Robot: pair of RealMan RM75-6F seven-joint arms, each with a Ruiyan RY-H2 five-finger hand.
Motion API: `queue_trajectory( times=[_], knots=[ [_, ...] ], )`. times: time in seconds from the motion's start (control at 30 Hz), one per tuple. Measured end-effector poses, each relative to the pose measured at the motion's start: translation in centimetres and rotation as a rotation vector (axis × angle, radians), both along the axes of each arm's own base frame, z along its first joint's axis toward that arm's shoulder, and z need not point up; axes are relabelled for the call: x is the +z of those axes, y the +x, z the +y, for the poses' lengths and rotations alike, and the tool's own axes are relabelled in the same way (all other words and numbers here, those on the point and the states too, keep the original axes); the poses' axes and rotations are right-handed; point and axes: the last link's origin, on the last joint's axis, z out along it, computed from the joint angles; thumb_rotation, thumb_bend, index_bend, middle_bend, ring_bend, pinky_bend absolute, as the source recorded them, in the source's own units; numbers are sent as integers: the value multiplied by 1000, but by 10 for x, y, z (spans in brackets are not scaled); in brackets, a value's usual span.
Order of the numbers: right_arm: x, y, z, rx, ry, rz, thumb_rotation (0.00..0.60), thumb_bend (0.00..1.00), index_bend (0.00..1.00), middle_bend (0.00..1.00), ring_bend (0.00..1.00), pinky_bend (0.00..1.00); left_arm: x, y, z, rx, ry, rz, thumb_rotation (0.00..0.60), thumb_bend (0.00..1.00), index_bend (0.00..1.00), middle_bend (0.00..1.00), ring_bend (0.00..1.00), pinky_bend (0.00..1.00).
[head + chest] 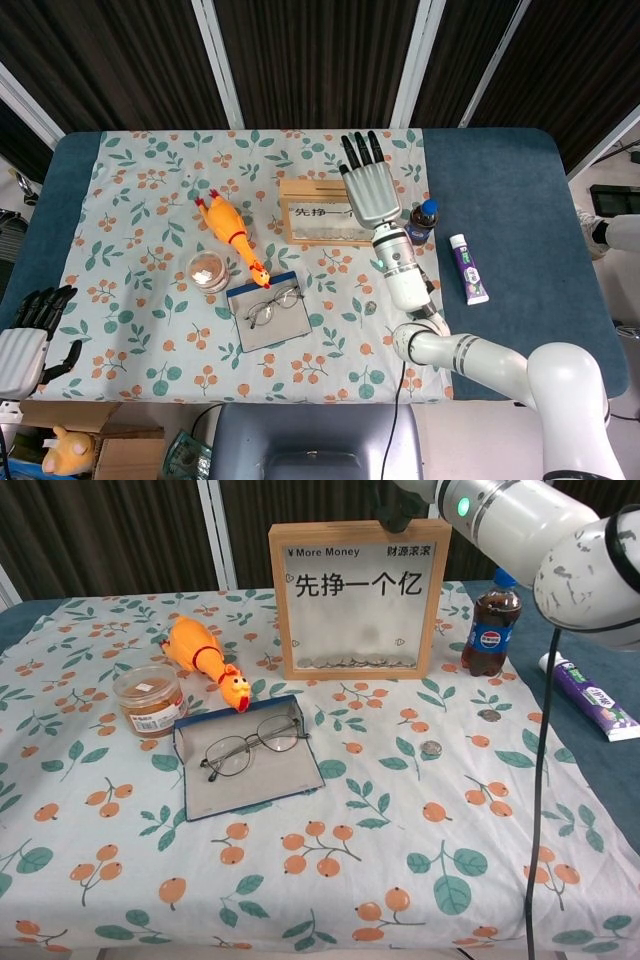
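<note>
My right hand [368,182] reaches thumb and index finger down to the top of the wooden coin frame [318,211], putting in a coin. In the chest view the frame [357,598] stands upright with coins along its bottom; only the hand's lower edge [392,518] shows above its top right corner. A cola bottle [424,221] stands right beside the hand. My left hand [28,330] hangs off the table's near left corner, empty, fingers loosely apart.
A rubber chicken [233,238], a small jar [208,272], glasses [273,305] on a grey case [268,310], two coins [431,748] on the cloth and a toothpaste tube [467,268] on the blue table [520,220] lie around.
</note>
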Motion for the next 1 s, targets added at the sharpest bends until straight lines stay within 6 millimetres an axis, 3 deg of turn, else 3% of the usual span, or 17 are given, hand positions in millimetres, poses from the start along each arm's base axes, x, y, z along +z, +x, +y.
queue_trajectory(
  times=[0.17, 0.27, 0.43, 0.57, 0.77, 1.0],
  knots=[
    [4, 1, 4, 11, 2, -12, 600, 634, 574, 194, 0, 82, 0, 1, 0, -6, 3, -1, 600, 439, 0, 68, 6, 13],
    [6, 4, 12, 46, 19, -41, 600, 532, 557, 194, 0, 82, 1, 1, -1, -8, 6, -2, 600, 439, 0, 67, 7, 13],
    [13, -2, 49, 171, 57, -112, 600, 446, 551, 194, 0, 82, 2, 1, -2, -8, 10, -4, 600, 440, 0, 67, 7, 14],
    [13, -34, 91, 238, 117, -168, 600, 445, 537, 194, 0, 79, 1, 2, -3, -11, 11, -4, 600, 440, 0, 68, 7, 13],
    [2, -104, 152, 180, 250, -254, 600, 445, 539, 194, 0, 76, 1, 3, -3, -12, 18, -4, 600, 451, 0, 72, 8, 13],
    [-25, -146, 166, 131, 298, -216, 600, 446, 550, 194, 0, 74, 0, 4, -4, -22, 10, -4, 600, 452, 0, 72, 8, 14]
  ],
)
